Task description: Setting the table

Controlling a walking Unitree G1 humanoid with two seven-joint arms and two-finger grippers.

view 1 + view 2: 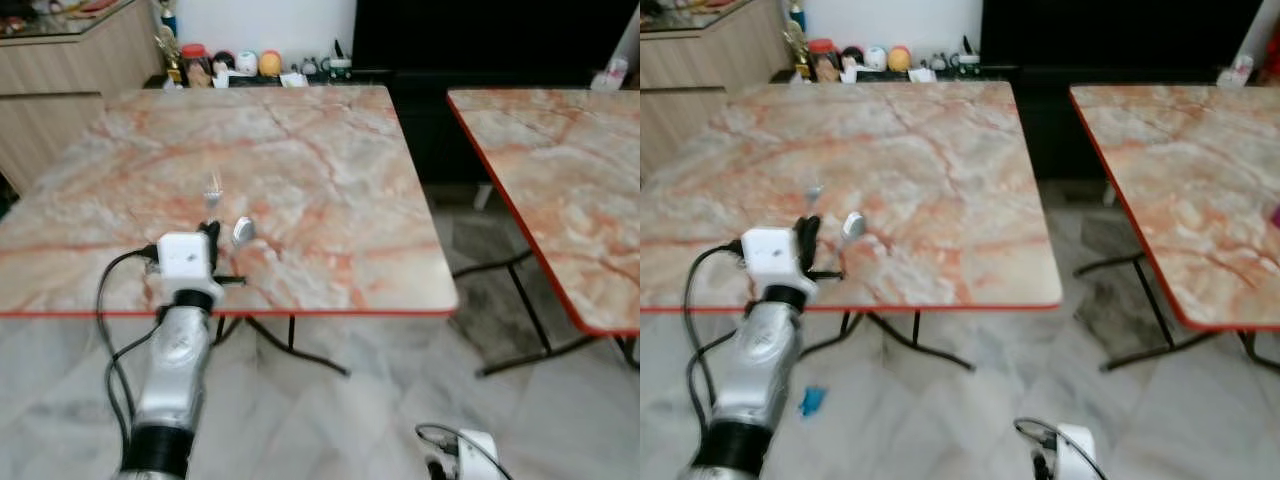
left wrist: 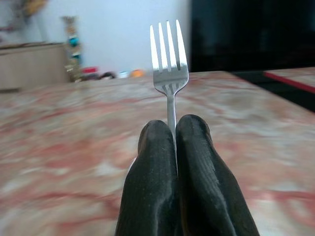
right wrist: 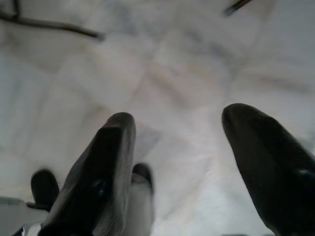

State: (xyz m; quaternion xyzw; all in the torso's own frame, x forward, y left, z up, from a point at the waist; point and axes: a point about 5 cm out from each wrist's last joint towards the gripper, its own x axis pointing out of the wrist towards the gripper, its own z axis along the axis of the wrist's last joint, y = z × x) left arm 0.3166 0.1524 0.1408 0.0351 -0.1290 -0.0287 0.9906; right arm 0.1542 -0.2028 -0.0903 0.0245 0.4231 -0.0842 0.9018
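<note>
Two fingers of the left gripper [image 2: 176, 130] are clamped on a fork [image 2: 169, 61]; it should be lowered flat beside the spoon [image 1: 242, 231] on the table [image 1: 330, 170]; the right gripper [image 3: 179, 142] is spread, idle

The near marble table [image 1: 300, 160] lies broadly bare; only a spoon [image 1: 242, 231] sits by its front edge. Clutter [image 1: 245, 65] crowds behind its far edge. An open aisle separates the second table [image 1: 560, 170].

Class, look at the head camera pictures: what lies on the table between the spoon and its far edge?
Nothing: from the spoon to the far edge, the table is bare marbled top, seen in both eye views.
</note>
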